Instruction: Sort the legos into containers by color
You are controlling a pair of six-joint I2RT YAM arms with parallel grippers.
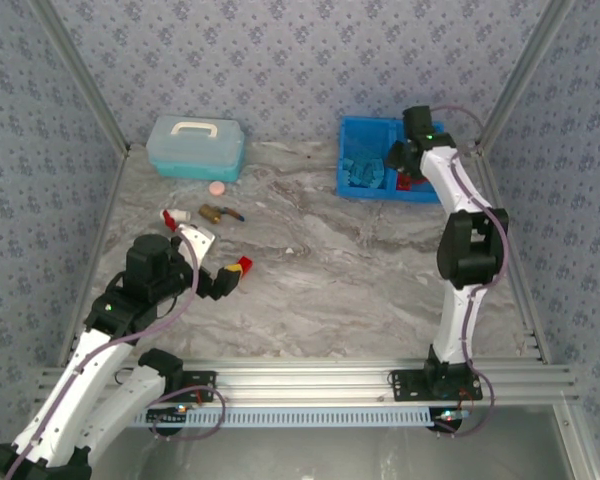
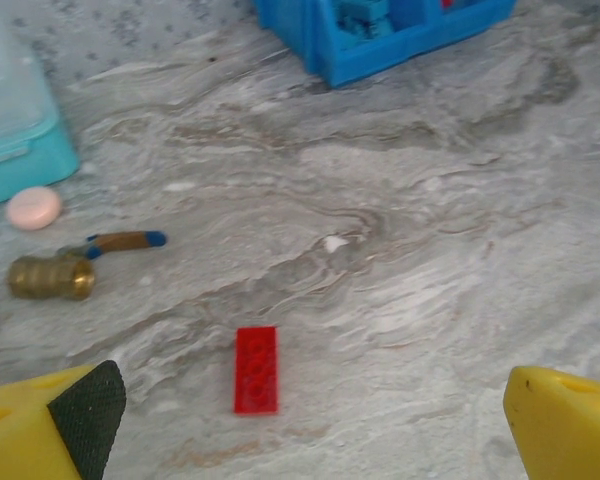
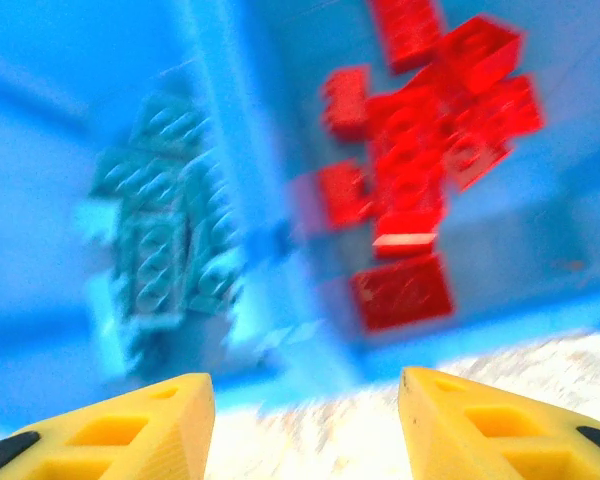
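One red lego (image 2: 256, 370) lies flat on the marble table (image 1: 360, 270), left of centre. Its long axis runs straight away from the left gripper (image 2: 320, 430), whose fingers gape wide and empty just short of it. A brass fitting (image 2: 50, 277), pink disc (image 2: 33, 208) and teal box (image 1: 196, 147) sit farther left. Far right, the right gripper (image 3: 305, 430) hangs parted and empty over the blue bin (image 1: 365, 128). Its blurred wrist view makes out light blue bricks (image 3: 160, 250) on the bin's left side and red bricks (image 3: 420, 150) on its right.

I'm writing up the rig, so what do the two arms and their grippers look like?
The left arm and right arm have white links, black joints and thin purplish cables looping alongside. The left gripper and right gripper have yellow fingers with black pads.
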